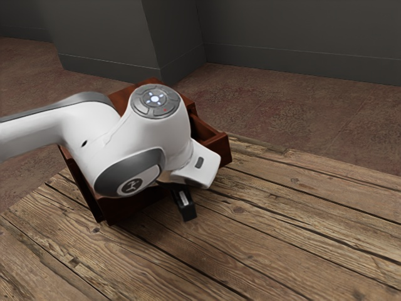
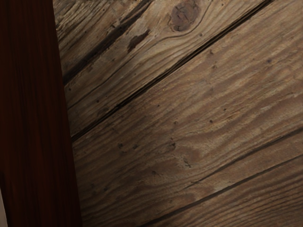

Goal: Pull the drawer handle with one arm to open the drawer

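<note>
A dark red-brown wooden cabinet (image 1: 128, 207) stands on the plank table. Its upper drawer (image 1: 215, 143) sticks out a little toward the exterior view's right. My white arm covers most of the cabinet front, and the drawer handle is hidden behind it. The black gripper (image 1: 185, 205) hangs below my hand, low in front of the cabinet and just above the planks. In the wrist view a dark red wood face (image 2: 33, 123) stands close beside the hand, with bare table planks (image 2: 189, 132) under it.
The wooden plank table (image 1: 282, 238) stretches to the exterior view's right and front. Behind it lies reddish-brown floor (image 1: 294, 106) and a grey wall with a jutting corner (image 1: 169, 37).
</note>
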